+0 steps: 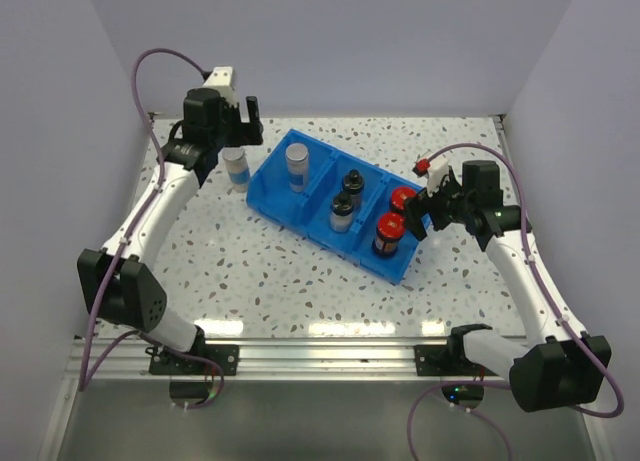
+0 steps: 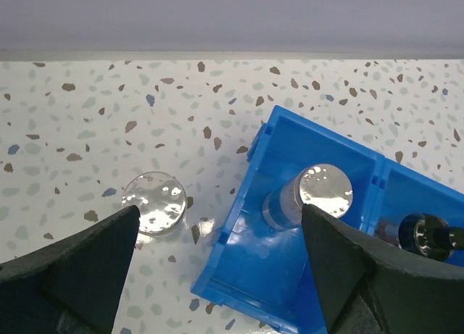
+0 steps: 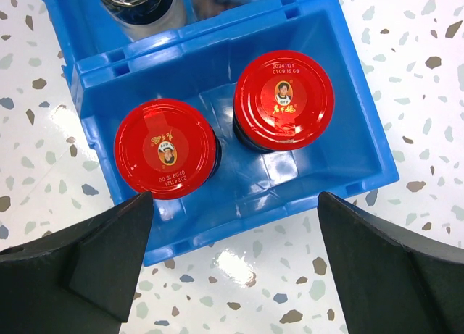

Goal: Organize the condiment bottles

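Note:
The blue three-compartment bin lies slantwise mid-table. Its right compartment holds two dark jars with red caps, seen from above in the right wrist view. The middle compartment holds two clear jars with black shaker tops. The left compartment holds one silver-lidded jar. The other silver-lidded jar stands on the table left of the bin. My left gripper is open and empty above the bin's left wall. My right gripper is open and empty over the bin's right end.
The speckled white table is walled by white panels at the back and sides. A metal rail runs along the near edge by the arm bases.

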Controlling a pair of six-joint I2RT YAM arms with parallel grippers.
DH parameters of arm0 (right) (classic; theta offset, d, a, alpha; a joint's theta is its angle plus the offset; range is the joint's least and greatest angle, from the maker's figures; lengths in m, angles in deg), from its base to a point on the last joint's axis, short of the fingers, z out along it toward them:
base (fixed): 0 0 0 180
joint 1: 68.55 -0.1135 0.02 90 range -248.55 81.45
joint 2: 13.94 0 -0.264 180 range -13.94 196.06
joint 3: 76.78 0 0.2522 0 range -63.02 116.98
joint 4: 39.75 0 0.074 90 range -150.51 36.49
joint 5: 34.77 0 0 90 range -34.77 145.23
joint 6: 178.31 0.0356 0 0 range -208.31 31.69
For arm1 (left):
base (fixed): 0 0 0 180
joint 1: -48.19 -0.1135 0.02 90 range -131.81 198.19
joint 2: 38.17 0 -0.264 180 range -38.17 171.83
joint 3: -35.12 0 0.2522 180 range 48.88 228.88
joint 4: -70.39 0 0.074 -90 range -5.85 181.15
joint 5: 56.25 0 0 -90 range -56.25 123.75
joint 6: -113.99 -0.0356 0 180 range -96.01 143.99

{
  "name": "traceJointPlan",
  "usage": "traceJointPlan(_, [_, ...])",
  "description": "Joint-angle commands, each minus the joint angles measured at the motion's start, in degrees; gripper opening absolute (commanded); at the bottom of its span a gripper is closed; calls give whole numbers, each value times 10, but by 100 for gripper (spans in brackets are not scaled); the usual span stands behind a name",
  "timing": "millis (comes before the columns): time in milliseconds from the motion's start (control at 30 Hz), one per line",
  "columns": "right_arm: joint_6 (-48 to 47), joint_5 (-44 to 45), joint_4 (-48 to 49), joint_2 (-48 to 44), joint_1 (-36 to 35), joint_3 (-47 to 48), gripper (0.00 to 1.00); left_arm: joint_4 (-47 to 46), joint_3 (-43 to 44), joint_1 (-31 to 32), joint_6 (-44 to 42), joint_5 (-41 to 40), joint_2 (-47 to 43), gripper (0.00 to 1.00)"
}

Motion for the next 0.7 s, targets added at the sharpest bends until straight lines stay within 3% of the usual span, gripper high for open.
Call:
traceJointPlan(0, [-7, -6, 12, -14, 4, 0, 99, 5, -13, -16, 77, -12, 14, 96])
traceJointPlan(267, [-8, -3, 12, -13, 4, 0, 99, 88, 32, -34, 142, -106, 88, 96])
traceJointPlan(667, [-10, -1, 12, -7, 4, -1, 98, 145, 138, -52, 158, -117, 218, 94])
